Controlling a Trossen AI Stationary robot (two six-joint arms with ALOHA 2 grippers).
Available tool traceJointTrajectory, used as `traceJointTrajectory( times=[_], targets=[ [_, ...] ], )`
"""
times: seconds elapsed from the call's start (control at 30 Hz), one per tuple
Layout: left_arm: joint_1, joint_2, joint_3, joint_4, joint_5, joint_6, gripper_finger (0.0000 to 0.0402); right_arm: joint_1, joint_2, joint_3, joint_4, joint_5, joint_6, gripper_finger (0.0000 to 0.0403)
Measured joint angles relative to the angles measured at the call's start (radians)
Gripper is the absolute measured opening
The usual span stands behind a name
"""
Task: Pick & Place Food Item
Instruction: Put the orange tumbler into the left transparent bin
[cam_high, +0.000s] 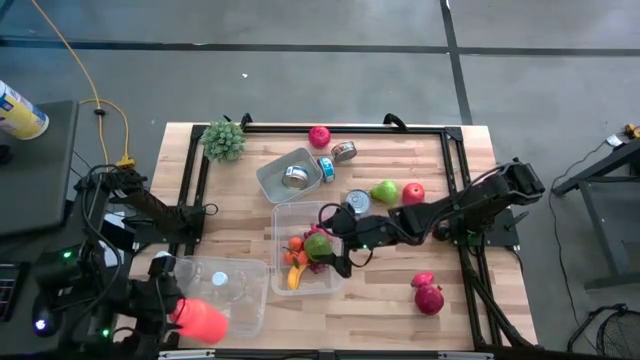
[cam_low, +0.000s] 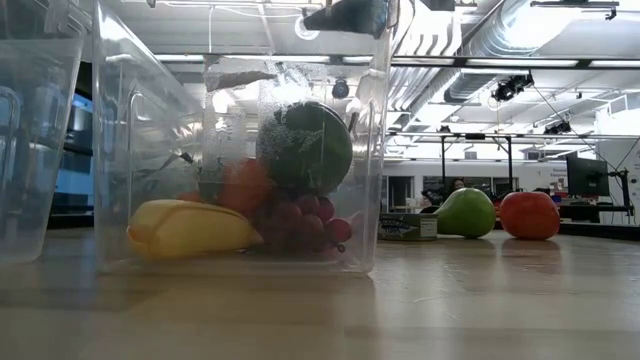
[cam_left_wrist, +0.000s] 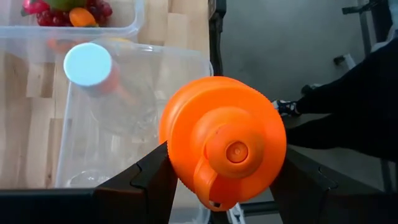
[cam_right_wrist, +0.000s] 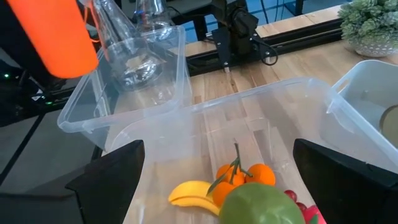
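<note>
Green fruit (cam_right_wrist: 261, 204) sits seemingly unheld in the bin below right end effector (cam_right_wrist: 217, 171) fingers.

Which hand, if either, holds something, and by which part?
The left hand holds the orange bottle by its sides, near the cap end. The right hand holds nothing.

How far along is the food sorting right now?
Done: the centre bin already holds a banana, oranges, grapes and a green fruit. In hand: the open right gripper hovers over that bin; the left gripper holds an orange bottle. Left: a pear, apple and red fruits remain on the table.
</note>
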Motion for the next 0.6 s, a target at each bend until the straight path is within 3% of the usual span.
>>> traceJointTrajectory(
  times=[0.6],
  targets=[
    [0.003, -0.097, -0.194, 0.000, 0.007, 0.030, 0.0204, 0.023, 0.000, 0.000, 0.004, 0.008, 0.029, 0.0400]
  ],
)
